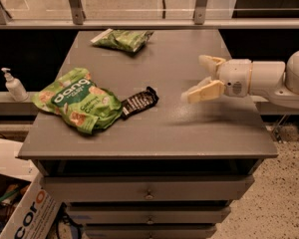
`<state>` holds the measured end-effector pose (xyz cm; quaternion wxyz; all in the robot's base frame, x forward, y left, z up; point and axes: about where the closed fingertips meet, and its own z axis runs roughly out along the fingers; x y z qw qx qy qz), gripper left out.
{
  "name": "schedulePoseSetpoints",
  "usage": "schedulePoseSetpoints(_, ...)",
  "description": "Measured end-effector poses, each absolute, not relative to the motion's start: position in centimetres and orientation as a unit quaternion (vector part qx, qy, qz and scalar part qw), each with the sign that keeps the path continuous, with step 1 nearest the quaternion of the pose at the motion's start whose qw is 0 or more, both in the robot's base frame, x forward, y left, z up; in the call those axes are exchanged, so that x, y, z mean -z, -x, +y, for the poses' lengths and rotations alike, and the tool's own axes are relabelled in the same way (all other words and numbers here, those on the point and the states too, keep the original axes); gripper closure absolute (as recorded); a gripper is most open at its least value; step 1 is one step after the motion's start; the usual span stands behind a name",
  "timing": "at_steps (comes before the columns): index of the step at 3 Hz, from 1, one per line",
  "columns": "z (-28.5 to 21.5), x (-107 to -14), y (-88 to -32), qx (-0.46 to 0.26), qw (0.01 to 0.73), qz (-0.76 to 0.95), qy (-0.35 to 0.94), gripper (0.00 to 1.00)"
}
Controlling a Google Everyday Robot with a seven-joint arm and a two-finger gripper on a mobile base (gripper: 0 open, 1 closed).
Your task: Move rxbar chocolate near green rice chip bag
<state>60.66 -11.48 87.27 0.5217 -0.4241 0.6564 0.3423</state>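
Observation:
The rxbar chocolate (139,102), a small black wrapper with white lettering, lies flat on the grey cabinet top (189,128). Its left end touches the right edge of the green rice chip bag (77,99), a bright green bag with white "dang" lettering, lying at the left of the top. My gripper (198,78) is open and empty, raised above the right half of the top, well to the right of the bar.
A smaller green bag (122,38) lies at the back of the top. A white pump bottle (12,85) stands on a ledge to the left. A cardboard box (25,210) sits on the floor at lower left. Drawers (147,194) are below the top.

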Motion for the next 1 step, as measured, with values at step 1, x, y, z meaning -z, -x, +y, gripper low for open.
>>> schedulePoseSetpoints(1, -11.63, -87.81, -60.53, -0.344, 0.522, 0.652, 0.429, 0.0)
